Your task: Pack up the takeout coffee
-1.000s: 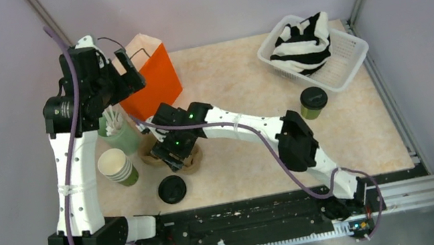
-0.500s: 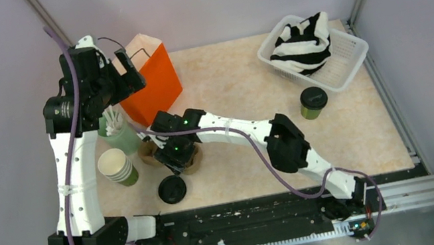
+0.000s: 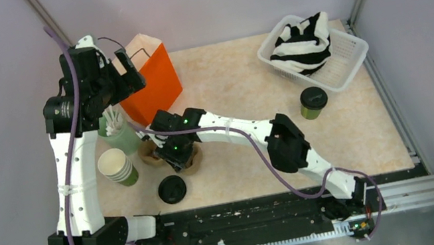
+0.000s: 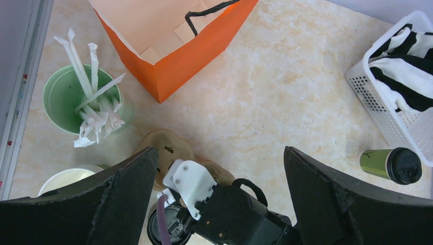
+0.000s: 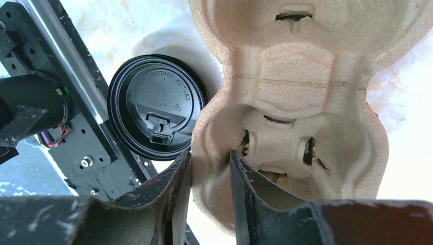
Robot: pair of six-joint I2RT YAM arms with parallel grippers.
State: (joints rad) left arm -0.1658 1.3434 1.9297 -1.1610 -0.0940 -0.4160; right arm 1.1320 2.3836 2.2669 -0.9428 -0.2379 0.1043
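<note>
The takeout coffee (image 3: 313, 102), a green cup with a black lid, stands at the right beside the basket; in the left wrist view it appears lying sideways (image 4: 390, 164). A brown pulp cup carrier (image 3: 193, 163) lies left of centre and also shows in the left wrist view (image 4: 168, 145). My right gripper (image 3: 171, 159) is down on it. In the right wrist view its jaws (image 5: 210, 158) pinch the carrier's (image 5: 296, 102) near rim wall, one finger inside a cup well and one outside. My left gripper (image 3: 125, 78) is open and empty, held high by the orange bag (image 3: 149, 77), looking down (image 4: 219, 150).
A loose black lid (image 3: 172, 189) lies near the front edge, next to the carrier (image 5: 155, 104). A stack of lidless green cups (image 3: 117, 166) and a green cup of wrapped straws (image 3: 118, 130) stand at the left. A white basket with striped cloth (image 3: 313, 50) is at the back right.
My right gripper has come down onto the carrier. The left arm and the coffee have not moved.
</note>
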